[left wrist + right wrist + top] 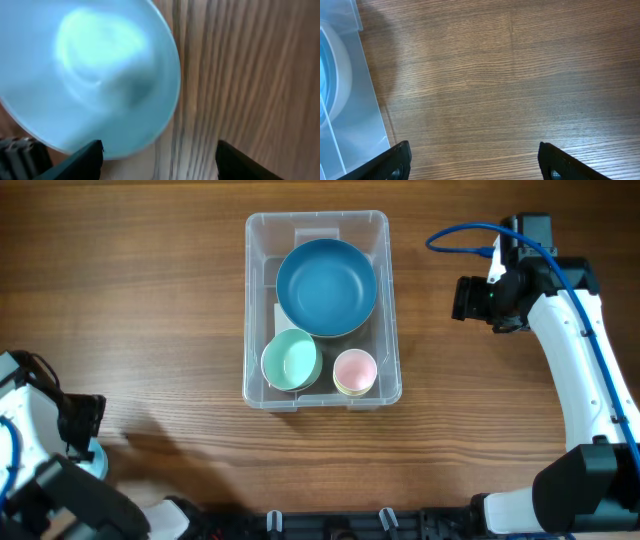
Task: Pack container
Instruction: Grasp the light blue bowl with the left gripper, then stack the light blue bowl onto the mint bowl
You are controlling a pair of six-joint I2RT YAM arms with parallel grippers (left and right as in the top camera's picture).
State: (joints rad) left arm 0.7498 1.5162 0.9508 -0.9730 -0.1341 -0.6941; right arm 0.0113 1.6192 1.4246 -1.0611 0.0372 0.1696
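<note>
Container [316, 216] at table [150, 300] centre, bowls [326, 287] inside; packing judged part done.
Clear thin plastic; judged light, fairly stiff, slick-walled; best gripped at the rim. Right claw [475, 147] spread wide near its right wall, over bare table, holding nothing; left claw [160, 145] spread wide at the near-left table corner, a pale bowl [85, 70] rim inside its opening; contact cannot be told.

No text, label, brand, number or sign is legible in any view
</note>
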